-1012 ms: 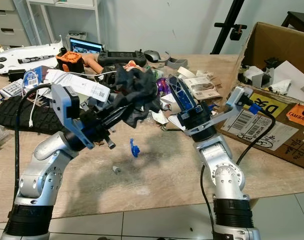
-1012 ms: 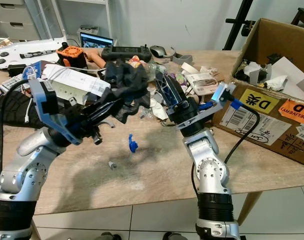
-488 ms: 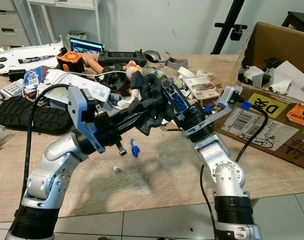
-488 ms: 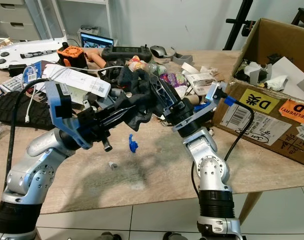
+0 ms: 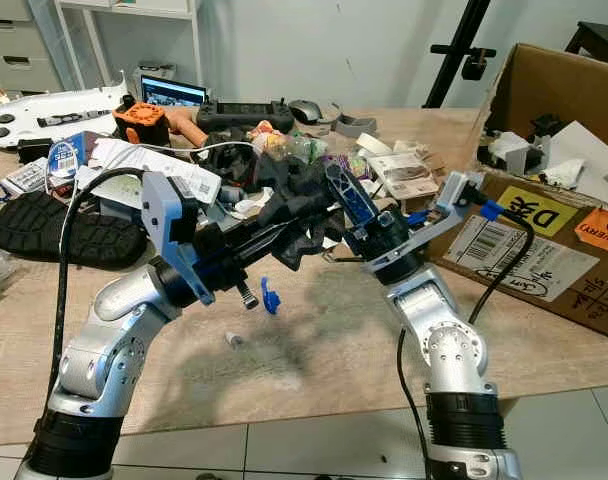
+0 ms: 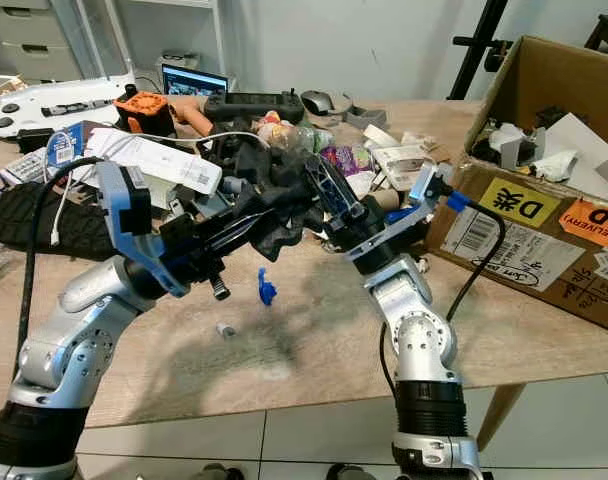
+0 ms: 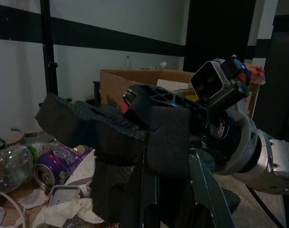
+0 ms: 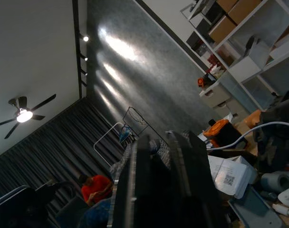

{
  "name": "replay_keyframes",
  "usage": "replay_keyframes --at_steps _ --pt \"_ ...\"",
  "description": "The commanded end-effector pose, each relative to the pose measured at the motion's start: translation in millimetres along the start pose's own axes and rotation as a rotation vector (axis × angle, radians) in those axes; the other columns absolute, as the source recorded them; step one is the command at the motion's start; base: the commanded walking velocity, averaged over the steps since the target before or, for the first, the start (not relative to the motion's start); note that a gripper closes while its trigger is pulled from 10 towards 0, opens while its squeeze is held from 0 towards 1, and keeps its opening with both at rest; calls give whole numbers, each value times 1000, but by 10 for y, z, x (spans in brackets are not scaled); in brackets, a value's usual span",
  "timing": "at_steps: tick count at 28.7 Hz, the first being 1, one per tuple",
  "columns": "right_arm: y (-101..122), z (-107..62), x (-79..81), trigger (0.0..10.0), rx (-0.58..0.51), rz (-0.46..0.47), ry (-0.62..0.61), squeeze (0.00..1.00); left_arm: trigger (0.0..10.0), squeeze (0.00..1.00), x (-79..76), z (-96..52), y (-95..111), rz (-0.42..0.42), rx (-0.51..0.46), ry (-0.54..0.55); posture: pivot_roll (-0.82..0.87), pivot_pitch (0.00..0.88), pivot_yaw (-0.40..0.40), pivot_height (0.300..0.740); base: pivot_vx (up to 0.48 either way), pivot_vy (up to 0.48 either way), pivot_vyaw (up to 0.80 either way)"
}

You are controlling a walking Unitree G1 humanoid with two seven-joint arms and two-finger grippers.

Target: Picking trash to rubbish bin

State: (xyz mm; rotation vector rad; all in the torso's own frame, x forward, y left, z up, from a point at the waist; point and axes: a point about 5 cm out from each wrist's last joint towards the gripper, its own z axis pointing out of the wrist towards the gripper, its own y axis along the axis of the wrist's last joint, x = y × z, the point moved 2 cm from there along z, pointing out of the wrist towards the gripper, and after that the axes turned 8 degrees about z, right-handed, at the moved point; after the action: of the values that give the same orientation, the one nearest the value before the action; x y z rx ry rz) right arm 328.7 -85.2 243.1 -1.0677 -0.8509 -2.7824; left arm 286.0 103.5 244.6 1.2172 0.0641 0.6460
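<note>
A long wooden desk [image 5: 314, 350] runs across the view, its far half heaped with clutter and its near half mostly bare. At the robot's right a big open cardboard box [image 5: 544, 150] with shipping labels sits on the desk's corner, holding white paper scraps and small dark parts. On the left lie a black shoe sole [image 5: 54, 225], a white box with printed labels [image 5: 144, 165], an orange and black block [image 5: 142, 120], a small screen [image 5: 171, 92] and a black controller [image 5: 246, 112]. Above the middle of the desk both silver arms reach in toward each other. The left pincer [image 5: 284, 222] is clamped on a dark crumpled cloth [image 5: 302, 205], held up off the desk surface in front of the pile of clutter; the left wrist view shows the cloth [image 7: 111, 133] draped over the long black fingers [image 7: 149, 194]. The right pincer [image 5: 344, 195] points up and toward the left, right against the same cloth, and whether its fingers are apart or gripping cannot be told. Behind the cloth are a purple can [image 7: 59, 159], a clear plastic bottle [image 7: 11, 166] and crumpled white tissue [image 7: 73, 211]. On the bare wood under the arms lie a small blue plastic piece [image 5: 269, 297] and, nearer the robot, a tiny grey bit [image 5: 231, 340].
</note>
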Motion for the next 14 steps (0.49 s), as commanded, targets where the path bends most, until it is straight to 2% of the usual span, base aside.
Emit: replay_keyframes --at_steps 1,13,14 --pt "-99 -27 -38 0 39 16 -27 0 0 0 -107 136 79 16 -44 -64 60 155 -18 740 0 0 0" --pt "-107 3 -33 0 21 28 -16 0 0 0 -84 163 85 24 -50 -41 71 162 -21 740 0 0 0" --pt "-108 3 -34 0 20 25 -18 0 0 639 -72 161 90 28 -54 -28 69 164 -16 740 0 0 0"
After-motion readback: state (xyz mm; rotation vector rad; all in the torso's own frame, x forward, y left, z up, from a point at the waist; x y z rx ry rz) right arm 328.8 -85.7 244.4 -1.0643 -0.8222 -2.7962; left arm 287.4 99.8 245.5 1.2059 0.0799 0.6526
